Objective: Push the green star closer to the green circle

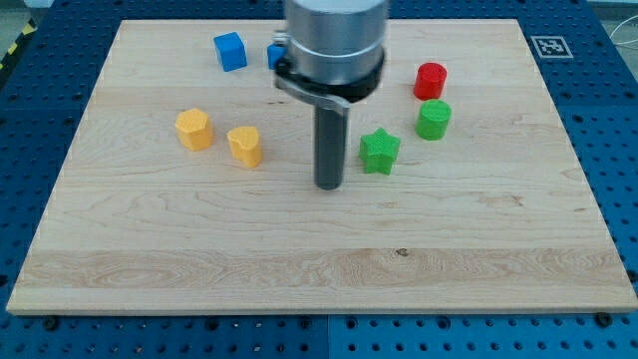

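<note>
My tip point(328, 185) is seen at frame centre, just left of the green star point(379, 151); no jaws are fitted, only a rod. The star is judged light, rigid and prone to turning, so its lower-left side should be pressed. Beyond, upper right, the green circle point(434, 119) is found near.

surface: pale wooden board point(299, 259) | beneath: blue perforated table point(618, 150) | marker: black-and-white tag point(548, 45) on blue table, just outside board's top-right corner

Noted on wooden board point(299, 269): red cylinder point(431, 80), blue cube point(229, 51), second blue block point(274, 55) partly hidden, two yellow blocks point(194, 129) point(244, 146) side by side.
</note>
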`<state>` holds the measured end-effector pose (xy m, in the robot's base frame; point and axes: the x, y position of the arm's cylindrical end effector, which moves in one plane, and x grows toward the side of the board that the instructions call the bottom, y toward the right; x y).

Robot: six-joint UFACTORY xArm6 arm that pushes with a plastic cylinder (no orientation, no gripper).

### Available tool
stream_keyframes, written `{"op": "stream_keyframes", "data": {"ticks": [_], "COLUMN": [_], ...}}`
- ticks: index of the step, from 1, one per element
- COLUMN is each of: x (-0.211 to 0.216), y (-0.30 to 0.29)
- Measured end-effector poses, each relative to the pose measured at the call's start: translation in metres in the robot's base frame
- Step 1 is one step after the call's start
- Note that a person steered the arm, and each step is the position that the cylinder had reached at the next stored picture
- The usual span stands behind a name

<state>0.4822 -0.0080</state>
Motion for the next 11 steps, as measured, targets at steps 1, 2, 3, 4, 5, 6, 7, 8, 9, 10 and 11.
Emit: {"op": "stream_keyframes", "data": {"ticks": [1, 2, 3, 4, 5, 6, 7, 8, 9, 10, 11], "x": [-0.030, -0.027, -0.022, -0.022, -0.028, -0.045, -0.048, -0.047, -0.047, -0.040, -0.058], "y": [0.006, 0.049, 0.086, 0.099, 0.074, 0.073, 0.090, 0.098, 0.098, 0.097, 0.043]}}
